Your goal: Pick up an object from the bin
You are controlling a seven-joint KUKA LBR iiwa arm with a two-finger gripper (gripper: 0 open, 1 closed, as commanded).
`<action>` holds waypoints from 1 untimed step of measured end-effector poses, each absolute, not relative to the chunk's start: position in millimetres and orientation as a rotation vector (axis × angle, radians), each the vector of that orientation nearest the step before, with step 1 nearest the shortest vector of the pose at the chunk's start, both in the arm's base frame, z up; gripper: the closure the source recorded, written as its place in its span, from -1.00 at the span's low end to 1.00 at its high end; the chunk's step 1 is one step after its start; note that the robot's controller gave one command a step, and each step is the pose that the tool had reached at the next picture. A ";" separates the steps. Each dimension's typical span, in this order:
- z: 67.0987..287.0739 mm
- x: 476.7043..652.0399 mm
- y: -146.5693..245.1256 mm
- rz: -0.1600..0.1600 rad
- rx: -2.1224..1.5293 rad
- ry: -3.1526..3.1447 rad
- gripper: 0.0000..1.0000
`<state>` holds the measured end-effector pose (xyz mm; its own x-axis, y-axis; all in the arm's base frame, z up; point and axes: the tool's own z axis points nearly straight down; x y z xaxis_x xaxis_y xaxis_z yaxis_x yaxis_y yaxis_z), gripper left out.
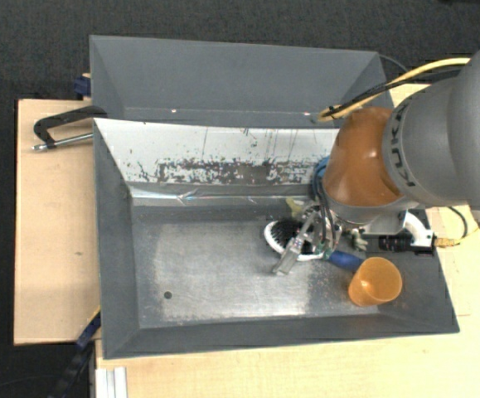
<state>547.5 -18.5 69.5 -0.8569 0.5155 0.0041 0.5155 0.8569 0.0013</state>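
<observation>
Brush [278, 235], round, black-and-white, partly under jaws

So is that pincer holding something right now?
Pincer: cannot be told; it hangs over a black-and-white round thing near the orange cup.

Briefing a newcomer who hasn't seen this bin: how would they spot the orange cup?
Find the grey bin and go to its lower right corner in the view. The orange cup lies there beside a blue piece. It is the only orange, round, hollow loose thing on the floor.
</observation>
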 end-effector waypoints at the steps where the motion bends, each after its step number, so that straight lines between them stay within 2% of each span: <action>1: 70.1 548.1 -17.8 -0.002 -0.838 -3.027 -1.00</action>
<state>548.1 -17.8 70.1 -0.8576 0.5143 0.0015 0.5143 0.8576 0.0010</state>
